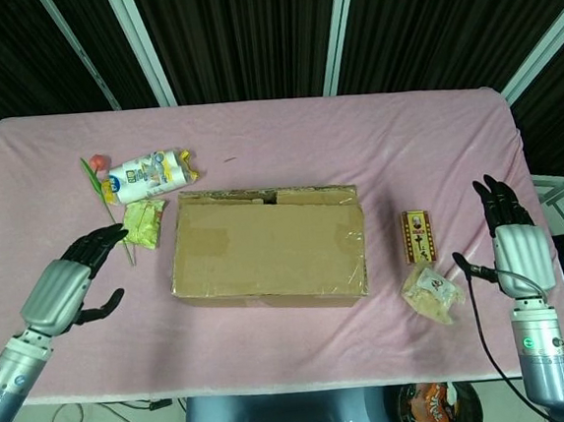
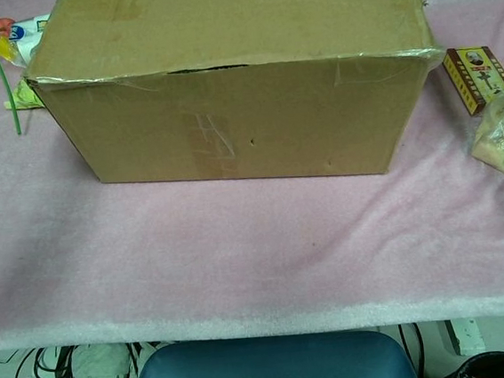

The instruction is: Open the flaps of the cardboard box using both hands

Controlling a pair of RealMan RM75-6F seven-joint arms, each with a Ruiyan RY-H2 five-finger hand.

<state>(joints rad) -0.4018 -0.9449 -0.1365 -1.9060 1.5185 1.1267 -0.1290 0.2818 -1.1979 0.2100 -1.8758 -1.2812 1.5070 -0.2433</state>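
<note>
The cardboard box sits mid-table with its top flaps folded down; the chest view shows its front wall close up. My left hand hovers left of the box, fingers apart, holding nothing, about a hand's width from the box's left side. My right hand is over the table's right edge, fingers extended and apart, empty, well clear of the box. Neither hand appears in the chest view.
Left of the box lie a white snack bag, a green-stemmed flower and a yellow-green packet. Right of it are a small brown-and-yellow carton and a crumpled beige packet. The pink cloth covers the table.
</note>
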